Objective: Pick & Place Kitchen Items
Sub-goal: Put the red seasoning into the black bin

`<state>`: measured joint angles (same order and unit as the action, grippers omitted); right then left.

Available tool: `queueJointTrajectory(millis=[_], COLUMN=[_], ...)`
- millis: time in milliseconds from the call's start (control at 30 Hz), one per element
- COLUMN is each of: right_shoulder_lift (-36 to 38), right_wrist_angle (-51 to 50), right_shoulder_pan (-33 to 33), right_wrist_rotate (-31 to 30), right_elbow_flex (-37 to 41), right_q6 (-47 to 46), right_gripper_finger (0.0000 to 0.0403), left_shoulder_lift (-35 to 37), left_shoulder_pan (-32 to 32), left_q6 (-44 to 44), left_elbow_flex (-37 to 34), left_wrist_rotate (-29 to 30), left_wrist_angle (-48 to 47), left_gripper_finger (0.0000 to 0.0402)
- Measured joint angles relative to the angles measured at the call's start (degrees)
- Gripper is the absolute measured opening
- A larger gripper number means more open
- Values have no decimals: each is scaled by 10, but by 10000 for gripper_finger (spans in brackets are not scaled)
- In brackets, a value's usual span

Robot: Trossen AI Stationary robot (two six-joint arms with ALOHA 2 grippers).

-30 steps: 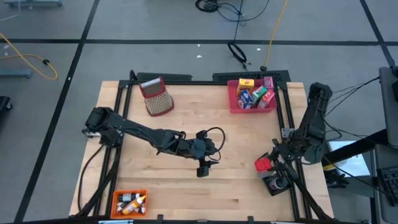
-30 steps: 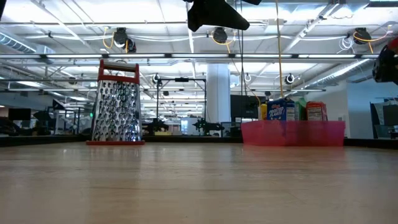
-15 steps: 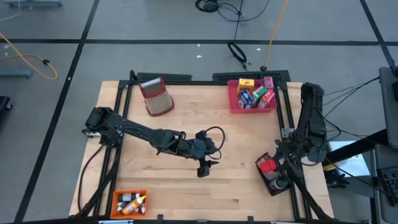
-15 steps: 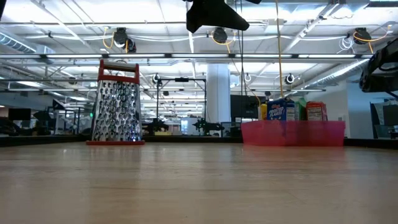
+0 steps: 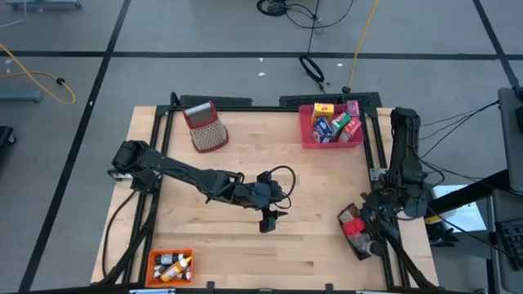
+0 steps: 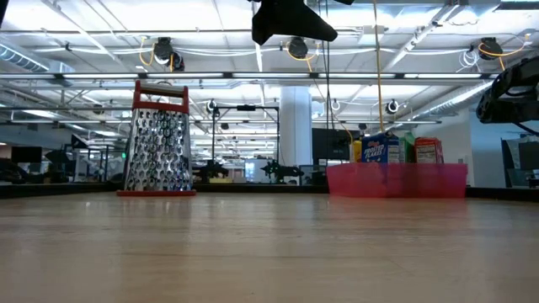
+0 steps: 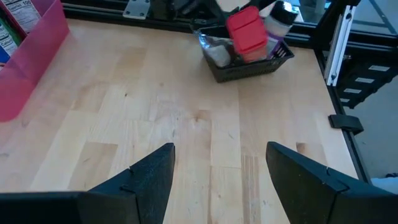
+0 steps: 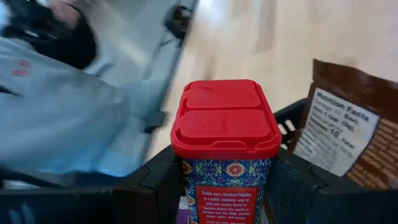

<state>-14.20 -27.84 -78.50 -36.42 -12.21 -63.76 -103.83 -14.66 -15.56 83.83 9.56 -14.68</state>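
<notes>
Right pincer [image 8: 225, 186] is clamped on a red-lidded spice container [image 8: 225, 134], its 2 dark fingers [image 8: 158, 180] pressed against either side of the patterned blue body just below the lid. In the high view this pincer [image 5: 361, 222] sits at the desk's right edge over a black tray [image 5: 362, 242], with the red lid [image 5: 351, 220] showing at its tip. Just beside the container, in the same tray, a brown packet [image 8: 348, 134] with a white label leans against the tray wall. Whether the container's base touches the tray floor cannot be told.

Left pincer [image 7: 217, 180] hangs above the bare middle of the desk [image 5: 245, 163], its 2 fingers [image 7: 149, 177] well apart and holding nothing. Ahead of it, well apart, the left wrist view shows the black tray [image 7: 249, 65] with the red lid [image 7: 247, 32] and a pale bottle [image 7: 277, 18] rising from it.

Behind the right pincer, at the desk's far right corner, a pink tray [image 5: 331, 137] holds a yellow cereal box [image 5: 325, 107] and several blue, green and red packets [image 5: 337, 126]. Far beyond the left pincer, at the far left, a red-topped grater [image 5: 205, 126] stands upright. Near the desk's front left corner, an orange tray [image 5: 169, 266] holds small bottles [image 5: 172, 265].
</notes>
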Motion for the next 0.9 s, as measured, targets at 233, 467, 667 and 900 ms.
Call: queueJointTrajectory(millis=[233,467,667,900], right_shoulder_lift=[0,0,0,0], right_wrist_angle=[44,39,38,89], right_shoulder_pan=[0,0,0,0], right_wrist_rotate=[-5,-9,-10,-6], right_elbow_flex=[28,29,30,30], right_q6=[1,4,5,38], right_gripper_finger=[174,229,271,262], left_shoulder_lift=[0,0,0,0], left_shoulder_pan=[0,0,0,0], left_q6=[9,14,15,15], left_elbow_flex=[0,0,0,0], left_wrist_rotate=[0,0,0,0], left_wrist_angle=[2,3,4,4], left_gripper_finger=[255,255,255,255])
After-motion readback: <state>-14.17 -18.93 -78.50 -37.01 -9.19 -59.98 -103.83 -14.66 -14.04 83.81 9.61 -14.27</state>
